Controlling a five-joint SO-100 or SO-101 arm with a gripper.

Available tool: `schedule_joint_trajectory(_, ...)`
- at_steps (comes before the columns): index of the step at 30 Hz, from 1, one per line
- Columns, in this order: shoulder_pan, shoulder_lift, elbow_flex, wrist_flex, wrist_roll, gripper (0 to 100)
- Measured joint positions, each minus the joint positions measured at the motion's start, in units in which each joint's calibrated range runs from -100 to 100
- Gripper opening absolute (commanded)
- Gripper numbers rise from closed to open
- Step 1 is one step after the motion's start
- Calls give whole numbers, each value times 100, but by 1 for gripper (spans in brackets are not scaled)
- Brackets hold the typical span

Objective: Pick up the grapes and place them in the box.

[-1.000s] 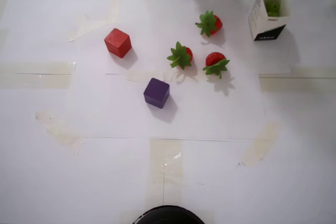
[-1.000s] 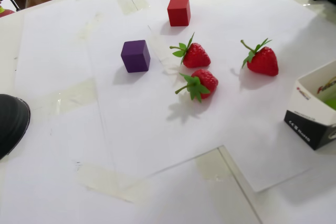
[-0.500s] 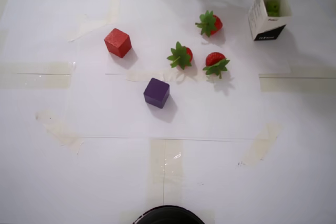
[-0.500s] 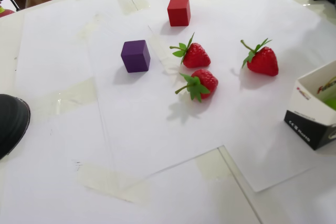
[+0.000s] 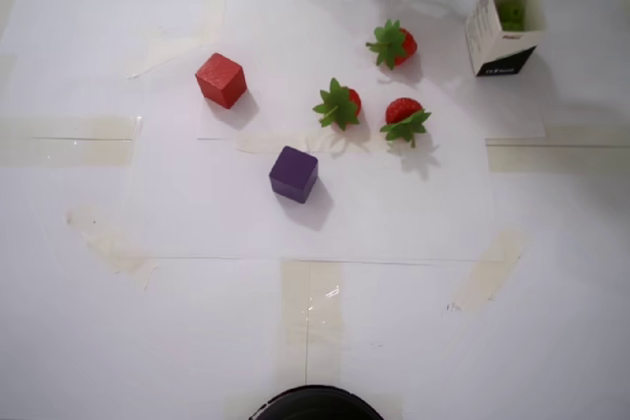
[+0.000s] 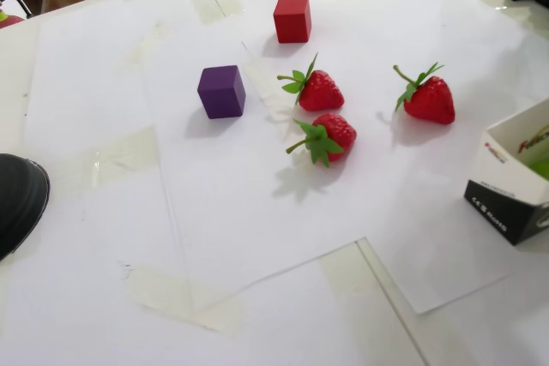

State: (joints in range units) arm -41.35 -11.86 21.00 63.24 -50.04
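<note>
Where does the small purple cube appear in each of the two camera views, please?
Overhead view: the small purple cube lies left of centre, below the red cube.
Fixed view: it sits upper left.
Shared landmark: the red cube.

From this fixed view I see the box (image 6: 513,186) at the right edge, a bit of green showing inside it. Three strawberries (image 6: 322,90) lie near the middle of my paper-covered tabletop (image 6: 257,237). A purple cube (image 6: 221,92) and a red cube (image 6: 292,20) sit apart, left of the berries.
</note>
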Motion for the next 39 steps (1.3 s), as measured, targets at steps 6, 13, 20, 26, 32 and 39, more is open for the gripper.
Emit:
schedule_joint_trajectory(6, 90, 0, 136, -126, 0, 17)
schedule_joint_trajectory(13, 172, 0, 136, 8, -39, 11)
schedule_joint_trajectory(20, 1146, -1272, 561, 1170, -98, 0)
schedule_joint_trajectory(26, 2577, -3480, 2389, 1613, -98, 0)
schedule_joint_trajectory(32, 3446, -5098, 4226, 1510, 98, 0)
schedule_joint_trajectory(39, 3858, -6552, 5855, 1075, 254, 0)
